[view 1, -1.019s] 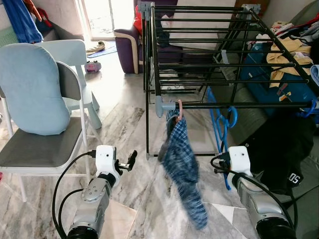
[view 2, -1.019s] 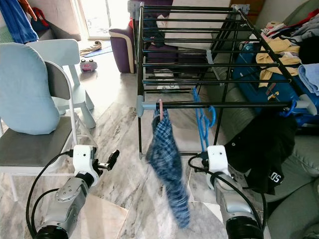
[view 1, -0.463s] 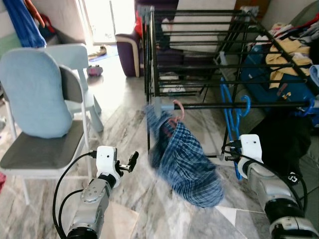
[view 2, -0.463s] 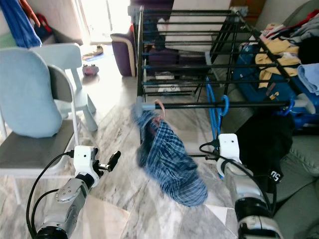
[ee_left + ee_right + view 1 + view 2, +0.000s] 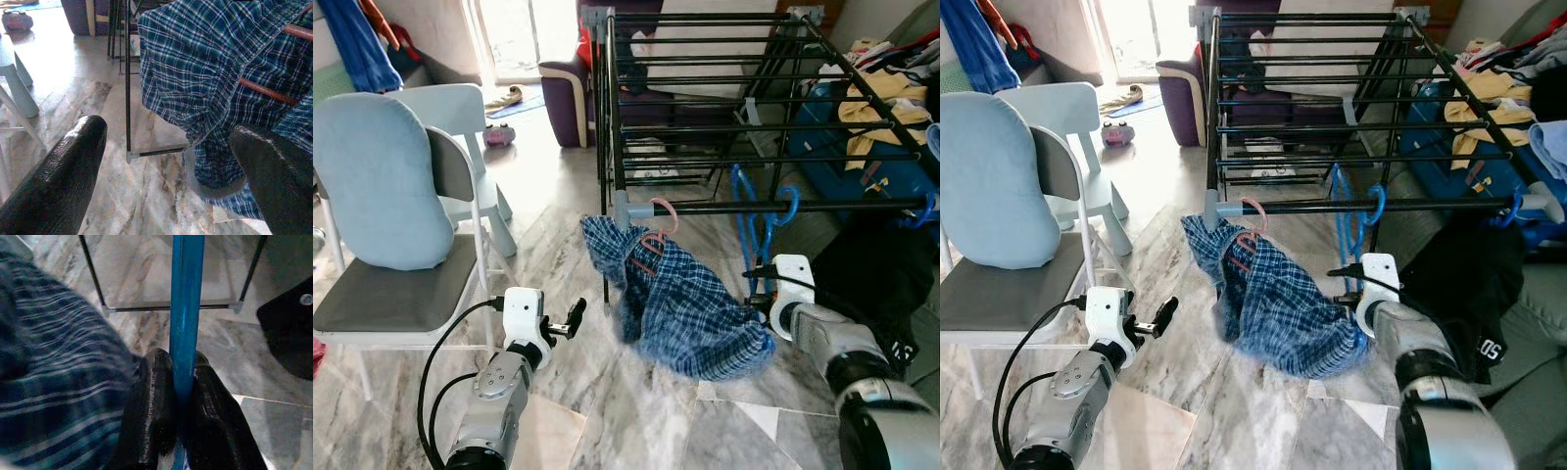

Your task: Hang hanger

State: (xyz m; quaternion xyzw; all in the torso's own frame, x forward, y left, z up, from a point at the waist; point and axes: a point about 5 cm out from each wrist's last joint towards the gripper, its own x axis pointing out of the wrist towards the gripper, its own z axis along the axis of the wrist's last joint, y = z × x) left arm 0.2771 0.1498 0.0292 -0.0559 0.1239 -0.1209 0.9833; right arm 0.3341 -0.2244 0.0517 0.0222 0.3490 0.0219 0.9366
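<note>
1. At the near rail of the black drying rack, you are looking at a pink hanger hooked on near the grey corner joint, carrying the blue plaid garment, and a blue hanger held, not yet hooked on, further along towards your right arm.
2. The plaid garment is billowing out sideways towards the right arm rather than hanging straight, so it is probably swinging on its hook.
3. Your right gripper is clamping the blue hanger's bar between both fingers, which are pressing on it from either side, low beside the plaid cloth; that grip is likely what is keeping the hanger under control at the rail.
4. Your left gripper is hanging with its fingers spread wide apart, holding nothing, pointing at the plaid garment above the marble floor.
</note>
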